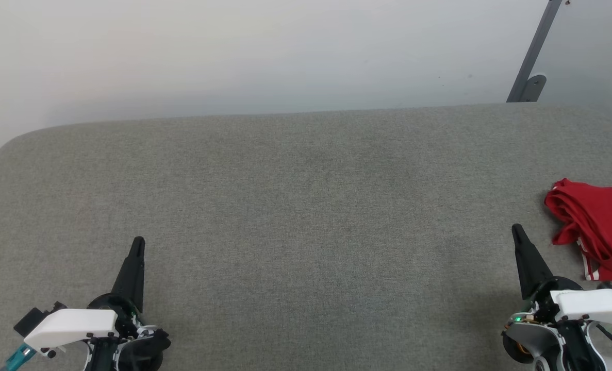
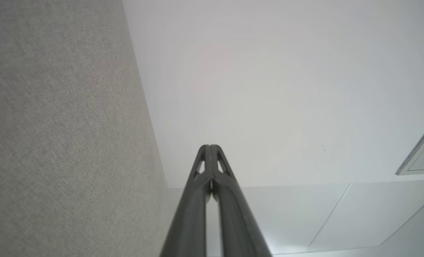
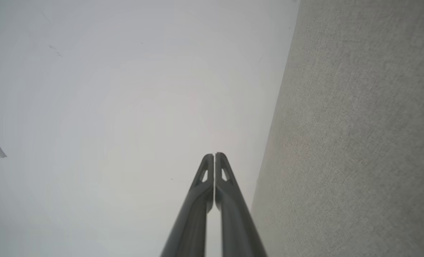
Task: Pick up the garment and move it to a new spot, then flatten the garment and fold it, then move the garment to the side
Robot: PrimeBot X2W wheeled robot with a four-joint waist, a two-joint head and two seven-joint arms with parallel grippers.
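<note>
The garment (image 1: 599, 226), a red T-shirt with a bit of white-and-red striped trim showing, lies bunched at the right edge of the grey fabric surface (image 1: 306, 206), partly cut off by the head view's border. My right gripper (image 1: 517, 229) is shut and empty, its tips a short way left of the shirt and apart from it. My left gripper (image 1: 138, 242) is shut and empty at the lower left, far from the shirt. In the wrist views the left gripper (image 2: 209, 146) and the right gripper (image 3: 214, 154) each show both fingers pressed together with nothing held.
A pale wall (image 1: 233, 51) rises behind the surface's rounded far edge. A grey metal bar with a bracket (image 1: 532, 62) leans at the upper right. Wide bare grey fabric spreads between the two grippers.
</note>
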